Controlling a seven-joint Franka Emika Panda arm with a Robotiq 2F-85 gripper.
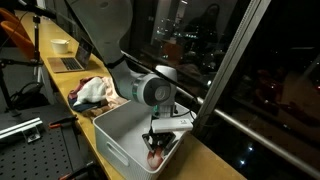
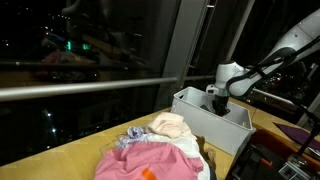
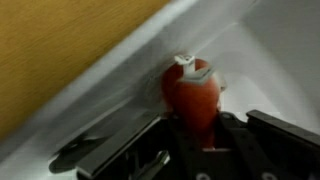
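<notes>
The wooden table along the dark window carries a white bin, with a heap of clothes beside it (pink, cream and white, apart from the work). The gripper hangs somewhat tilted inside the bin, and the step in hand looks to be a grasp on the red thing, which lies on the bin's floor close against 1 wall. In the wrist view the 2 jaws stand on either side of it, near its flanks, but I cannot tell whether they already pinch it or only bracket it. To do this well, I judge the grip should be centred on the body of the thing and taken low, closing gently, since it looks soft enough to squash or slip out. The nearby wall is the main hazard, because a jaw could scrape it or wedge there, so any rise should be straight up and slow. The red thing is rounded, red-orange and matte, perhaps cloth or plush (the blur leaves that open). In an exterior view only a reddish patch shows beneath the gripper. At its far end sits a small white tag, too slight to be a hold on its own.
</notes>
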